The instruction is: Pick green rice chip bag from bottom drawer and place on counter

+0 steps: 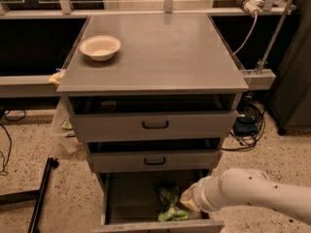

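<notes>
Green rice chip bag (170, 206), crumpled foil, in grey bottom drawer (130, 198), gripper (188, 199) just beside, grip unclear

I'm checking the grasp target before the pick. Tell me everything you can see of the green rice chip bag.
The green rice chip bag is a small, crumpled, light-green pouch that looks like foil, with pale marks. It lies on the grey floor of the open bottom drawer, right of centre and near the front. The gripper, at the end of the white arm, sits just beside the bag's right edge. Whether it touches the bag cannot be told.
</notes>
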{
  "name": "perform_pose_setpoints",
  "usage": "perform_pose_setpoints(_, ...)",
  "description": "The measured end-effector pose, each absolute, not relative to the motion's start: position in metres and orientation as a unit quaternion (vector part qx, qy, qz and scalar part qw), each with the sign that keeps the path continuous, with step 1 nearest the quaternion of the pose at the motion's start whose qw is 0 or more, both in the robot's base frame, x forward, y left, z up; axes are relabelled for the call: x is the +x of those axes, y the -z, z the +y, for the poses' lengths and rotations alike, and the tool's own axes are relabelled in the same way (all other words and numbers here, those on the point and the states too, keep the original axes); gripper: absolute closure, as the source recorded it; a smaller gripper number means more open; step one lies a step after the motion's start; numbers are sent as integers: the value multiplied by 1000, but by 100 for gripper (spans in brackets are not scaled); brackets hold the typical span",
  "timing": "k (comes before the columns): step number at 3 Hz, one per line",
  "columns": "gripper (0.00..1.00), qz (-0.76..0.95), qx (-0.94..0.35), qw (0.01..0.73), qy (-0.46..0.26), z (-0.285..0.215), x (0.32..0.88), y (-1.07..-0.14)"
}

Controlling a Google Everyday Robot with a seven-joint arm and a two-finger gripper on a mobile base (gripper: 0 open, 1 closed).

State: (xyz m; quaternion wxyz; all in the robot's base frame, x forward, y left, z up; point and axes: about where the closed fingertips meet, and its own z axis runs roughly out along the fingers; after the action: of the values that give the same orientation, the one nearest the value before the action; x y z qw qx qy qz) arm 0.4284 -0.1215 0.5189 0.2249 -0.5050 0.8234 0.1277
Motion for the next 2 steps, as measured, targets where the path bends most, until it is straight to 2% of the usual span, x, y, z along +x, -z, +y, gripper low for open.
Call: perform_pose_setpoints(2, 100, 826, -490, 246, -135, -115, 437, -500)
